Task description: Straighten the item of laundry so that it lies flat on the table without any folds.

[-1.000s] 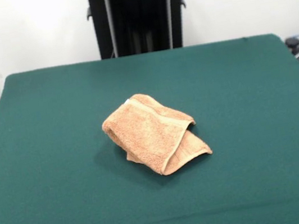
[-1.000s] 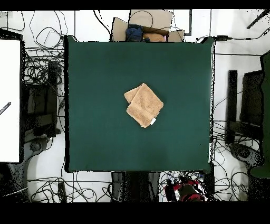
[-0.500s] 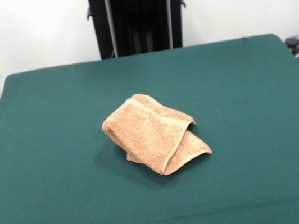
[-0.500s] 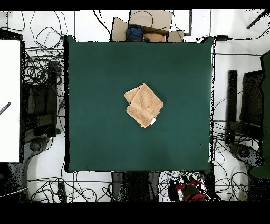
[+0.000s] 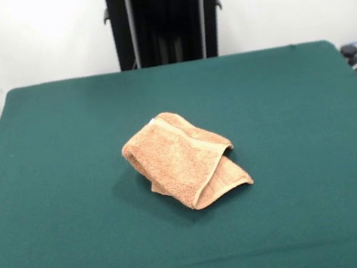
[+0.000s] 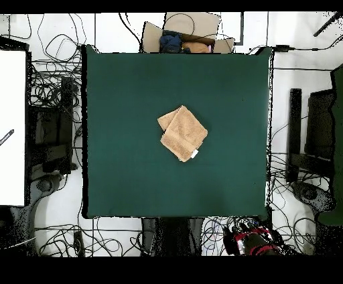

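Clearly folded over itself, the small peach-orange terry towel (image 5: 184, 158) lies mid-bench on the dark green felt bench (image 5: 52, 195), so pinch its loose upper corner; claw's state untellable.

— On the stand: a large dark green table (image 5: 59, 194), felt-like top, roughly square from overhead (image 6: 120, 167)
— Lying on it?
— Only a peach-orange terry towel (image 5: 184, 158), near the middle (image 6: 183, 133), well apart from every edge
— Flat?
— No. Folded over itself into a thick bundle, top layer draped across a lower corner that pokes out at the front-right in the front view. Pale border band along the folded edge. Small white tag at one corner, seen from overhead
— Touching the felt?
— Yes, resting directly on it, casting a soft shadow on the near left side
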Motion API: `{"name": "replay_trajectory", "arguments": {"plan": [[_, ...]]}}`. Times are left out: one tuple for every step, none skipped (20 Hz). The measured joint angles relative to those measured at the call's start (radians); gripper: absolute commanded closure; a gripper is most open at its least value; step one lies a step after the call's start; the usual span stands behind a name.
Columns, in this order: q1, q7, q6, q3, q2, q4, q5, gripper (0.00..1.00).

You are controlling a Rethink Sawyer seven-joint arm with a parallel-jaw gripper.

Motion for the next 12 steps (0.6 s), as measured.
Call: {"name": "replay_trajectory", "arguments": {"plan": [[-0.005, 0.0, 0.0, 0.0, 0.002, -0.007, 0.0, 0.0], [-0.008, 0.0, 0.0, 0.0, 0.003, -0.012, 0.0, 0.0], [-0.01, 0.0, 0.0, 0.0, 0.004, -0.017, 0.0, 0.0], [-0.014, 0.0, 0.0, 0.0, 0.004, -0.027, 0.0, 0.0], [-0.016, 0.0, 0.0, 0.0, 0.004, -0.031, 0.0, 0.0], [-0.017, 0.0, 0.0, 0.0, 0.004, -0.035, 0.0, 0.0], [-0.022, 0.0, 0.001, 0.0, 0.004, -0.042, 0.0, 0.0], [-0.026, 0.0, 0.002, 0.0, 0.004, -0.05, 0.0, 0.0], [-0.03, 0.0, 0.002, 0.0, 0.004, -0.057, 0.0, 0.0], [-0.033, 0.0, 0.004, 0.0, 0.004, -0.061, -0.001, 0.0], [-0.037, 0.0, 0.006, 0.0, 0.004, -0.065, -0.001, 0.0], [-0.05, 0.0, 0.014, -0.001, 0.005, -0.078, -0.001, 0.0]]}}
